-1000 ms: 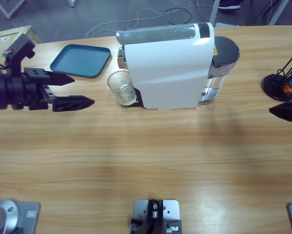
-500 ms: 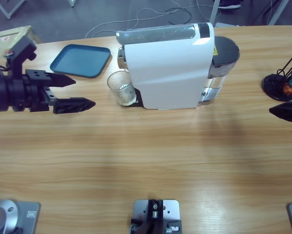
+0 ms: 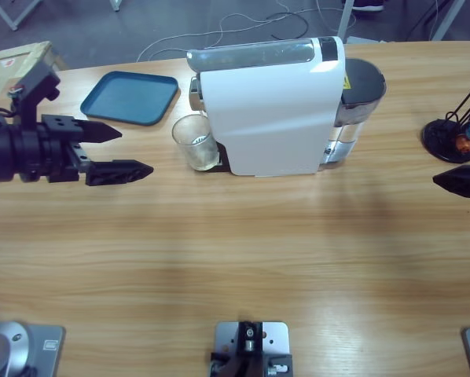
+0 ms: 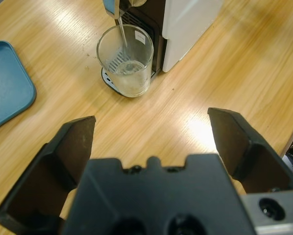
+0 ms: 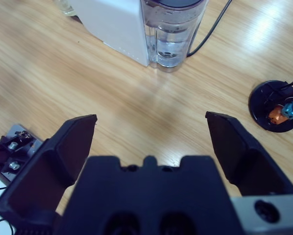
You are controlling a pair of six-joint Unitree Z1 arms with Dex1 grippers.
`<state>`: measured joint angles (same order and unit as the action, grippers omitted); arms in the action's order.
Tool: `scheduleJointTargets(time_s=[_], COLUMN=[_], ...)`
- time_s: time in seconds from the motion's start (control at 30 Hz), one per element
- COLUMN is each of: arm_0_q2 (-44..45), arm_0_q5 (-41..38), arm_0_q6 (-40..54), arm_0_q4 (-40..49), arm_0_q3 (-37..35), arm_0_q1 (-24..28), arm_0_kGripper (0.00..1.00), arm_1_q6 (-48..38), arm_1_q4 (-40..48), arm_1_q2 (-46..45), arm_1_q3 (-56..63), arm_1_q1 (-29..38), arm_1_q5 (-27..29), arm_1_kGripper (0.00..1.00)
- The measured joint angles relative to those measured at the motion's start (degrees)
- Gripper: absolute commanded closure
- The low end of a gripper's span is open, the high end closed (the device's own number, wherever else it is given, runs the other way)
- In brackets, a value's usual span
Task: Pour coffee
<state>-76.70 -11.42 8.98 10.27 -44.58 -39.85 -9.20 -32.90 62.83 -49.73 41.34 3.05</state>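
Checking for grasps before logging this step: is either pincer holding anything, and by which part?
Nothing is held. The left pincer is open short of the glass; the right pincer is open over bare table.

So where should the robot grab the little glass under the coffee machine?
Probably around the glass's round middle, coming in level from the open table side where the left hand waits, open. The white machine blocks the other side, and a thin stream runs in from the spout above, so not from the top.
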Motion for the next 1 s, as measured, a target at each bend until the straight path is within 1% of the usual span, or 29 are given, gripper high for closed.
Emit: scheduleJointTargets(time_s=[1.0], arm_0_q2=[0.00], arm_0_q5=[0.01], arm_0_q6=[0.00], arm_0_q4=[0.12], arm_0_q3=[0.22], arm_0_q1=[0.00], arm_0_kGripper=[0.000], arm_1_q6=[0.00], arm_1_q4=[0.00], arm_1_q2=[0.00], arm_1_q3=[0.71], arm_1_q1=[0.04], arm_1_q5=[0.00], arm_1_kGripper=[0.000])
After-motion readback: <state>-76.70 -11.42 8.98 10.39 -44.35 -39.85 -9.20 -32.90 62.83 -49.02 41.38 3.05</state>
